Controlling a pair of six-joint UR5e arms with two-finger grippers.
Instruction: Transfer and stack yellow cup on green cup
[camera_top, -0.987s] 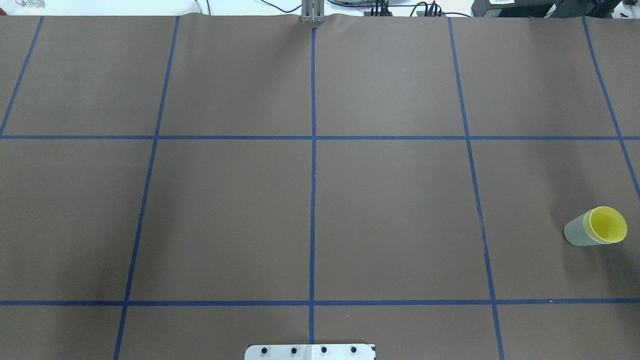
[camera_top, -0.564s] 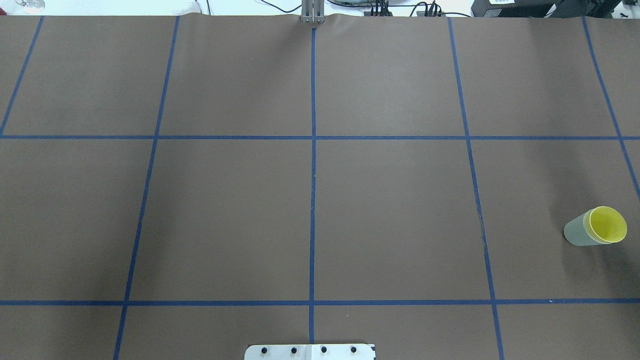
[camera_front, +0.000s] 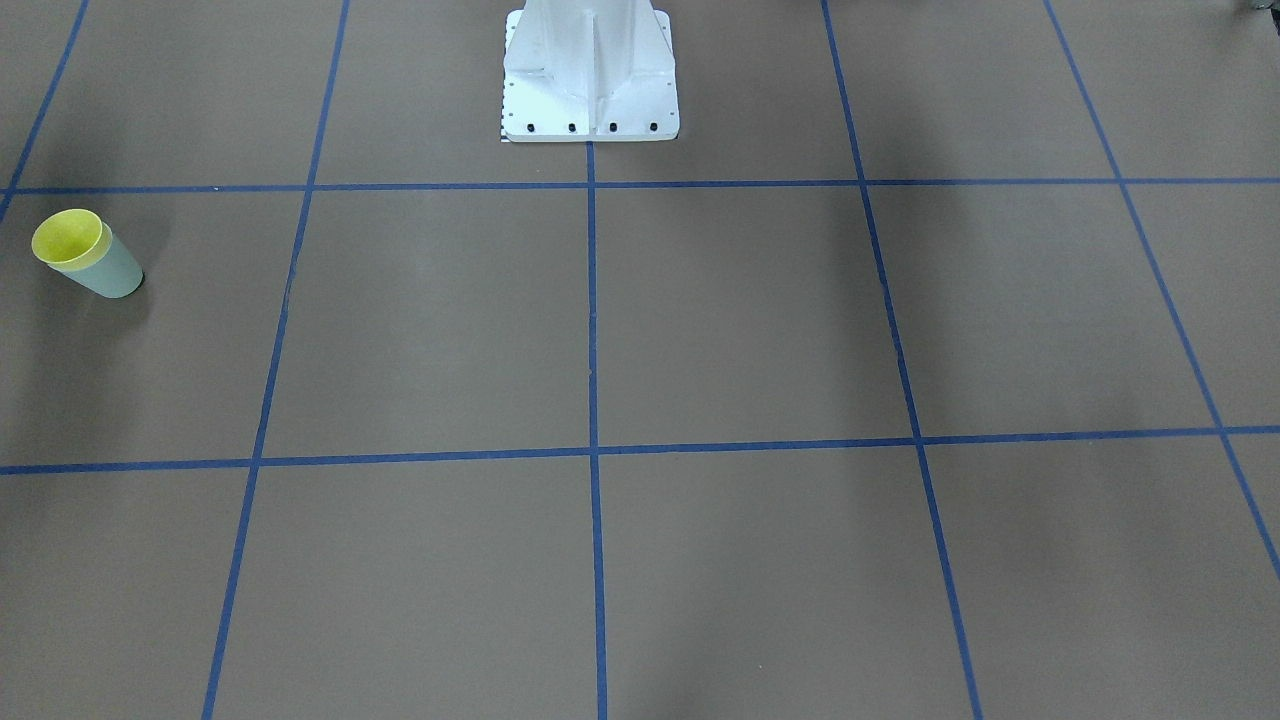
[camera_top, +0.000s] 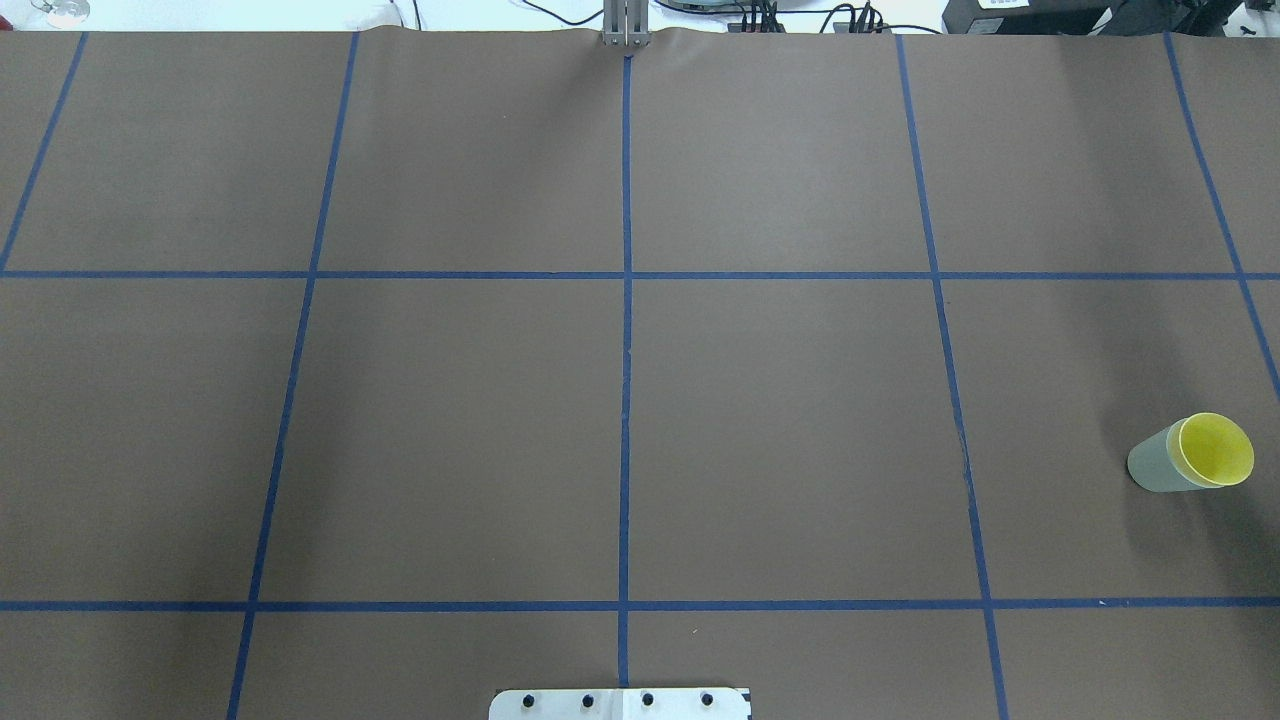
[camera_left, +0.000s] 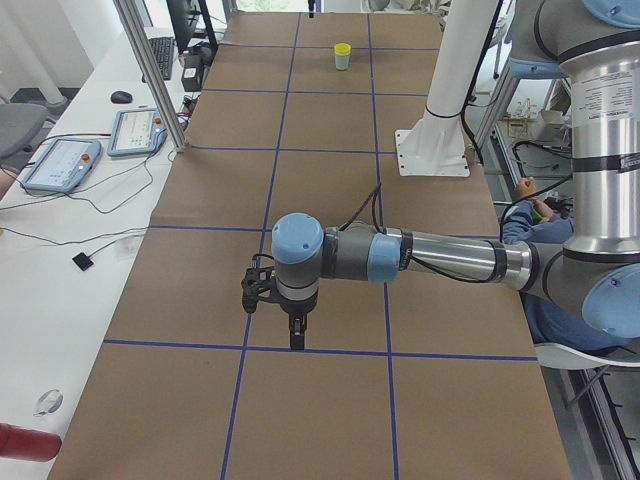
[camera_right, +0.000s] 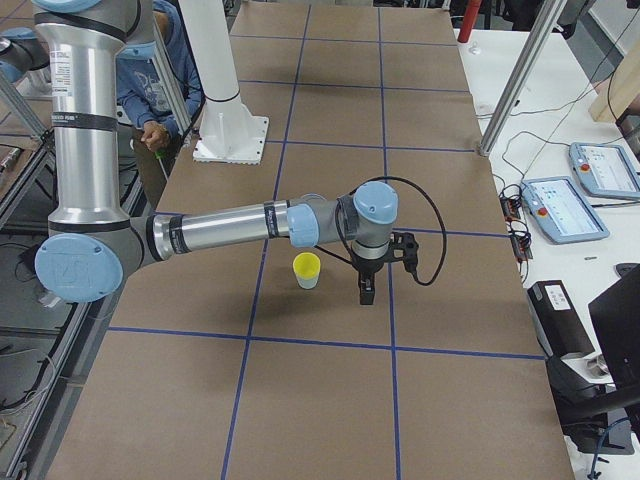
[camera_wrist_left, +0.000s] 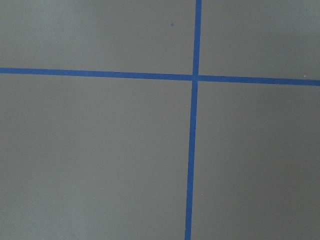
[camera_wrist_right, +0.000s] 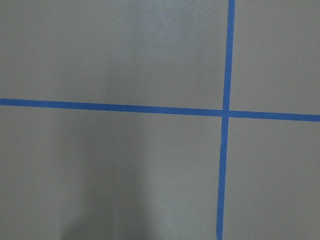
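The yellow cup (camera_top: 1215, 450) sits nested inside the green cup (camera_top: 1153, 470), upright at the table's right edge. The pair also shows in the front-facing view, yellow cup (camera_front: 67, 240) in green cup (camera_front: 116, 276), and in the right side view, yellow cup (camera_right: 306, 264) in green cup (camera_right: 307, 282). My right gripper (camera_right: 366, 293) hangs just beside the stacked cups, apart from them. My left gripper (camera_left: 297, 338) hangs over bare table at the far other end. Both show only in side views, so I cannot tell whether they are open or shut. The wrist views show only brown table and blue tape.
The white robot pedestal (camera_front: 590, 90) stands at the table's near middle edge. A metal post (camera_left: 150, 80) and tablets (camera_left: 60, 165) stand along the operators' side. A person (camera_right: 150, 90) sits behind the robot.
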